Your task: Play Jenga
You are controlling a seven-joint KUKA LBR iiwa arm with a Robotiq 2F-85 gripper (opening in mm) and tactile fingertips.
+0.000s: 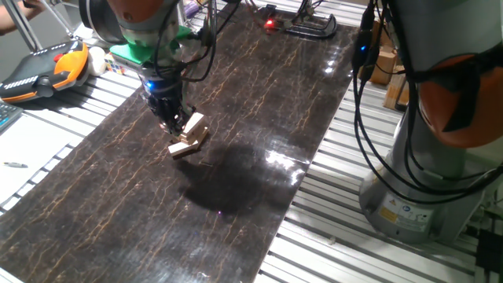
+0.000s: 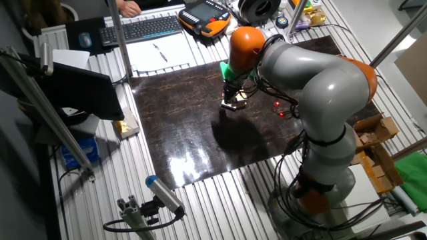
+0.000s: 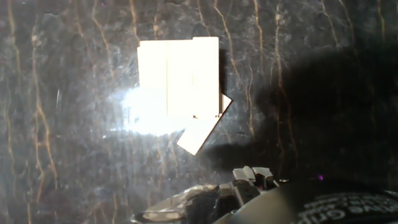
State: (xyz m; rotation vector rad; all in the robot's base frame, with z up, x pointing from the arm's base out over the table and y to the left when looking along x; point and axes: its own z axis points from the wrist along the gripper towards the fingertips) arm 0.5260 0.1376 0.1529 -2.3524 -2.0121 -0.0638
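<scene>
The Jenga stack [image 1: 189, 140] is a low pile of pale wooden blocks on the dark veined mat [image 1: 236, 181]. It also shows in the other fixed view [image 2: 235, 103] and from above in the hand view [image 3: 180, 78]. One block [image 3: 200, 134] sticks out askew from the stack's lower edge. My gripper [image 1: 172, 124] stands upright well above the stack, with its narrow fingers close together and nothing seen between them. In the hand view the fingertips [image 3: 249, 177] show at the bottom edge. The arm covers part of the stack in the other fixed view, where the gripper [image 2: 230, 95] is small.
An orange teach pendant [image 1: 47, 67] lies off the mat at the far left. A black clamp [image 1: 310, 27] and a red light [image 1: 269, 23] sit at the mat's far end. The arm's base [image 1: 424, 173] and cables stand at the right. A keyboard [image 2: 143, 28] lies behind the mat.
</scene>
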